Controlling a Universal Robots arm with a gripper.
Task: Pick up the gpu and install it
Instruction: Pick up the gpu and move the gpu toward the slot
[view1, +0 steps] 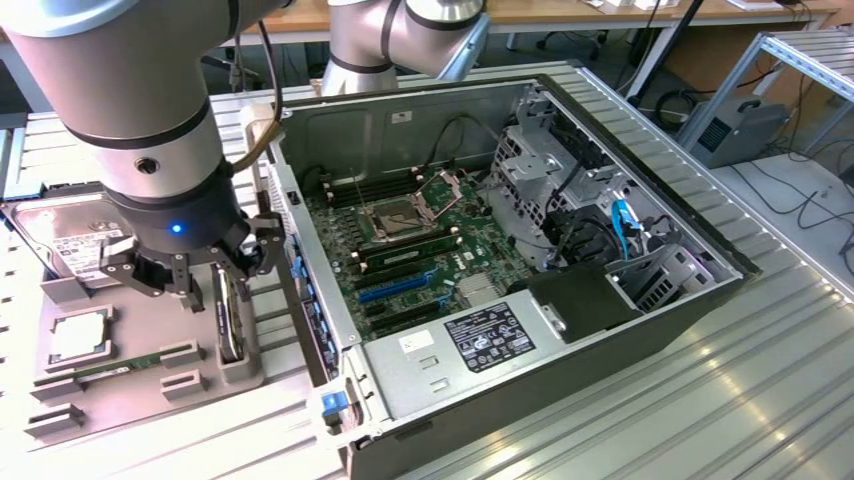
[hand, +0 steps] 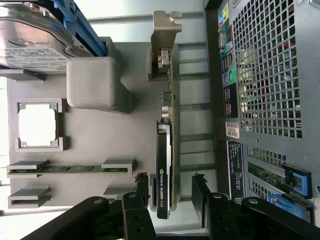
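Wrist view: black claw (hand: 170, 182) spread astride thin flat gpu (hand: 165, 150).

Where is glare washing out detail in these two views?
Wrist view: the CPU in its tray pocket is blown out white, but the gpu label reads fine. Exterior view: bright reflection streaks run across the ribbed metal table.

At eight o'clock from the computer case (view1: 561, 395) in the exterior view, the gpu (view1: 235, 325) stands on edge in a grey holder (view1: 254, 365), and the gripper (view1: 220, 285) covers its upper part. The hard drive (view1: 60, 245), at ten o'clock from the holder, is cut by the picture's edge and sits partly behind the arm (view1: 134, 100). The wrist view meets the gpu edge-on, so both faces are hidden. The print on the power supply label (view1: 487, 338) is too small to read.
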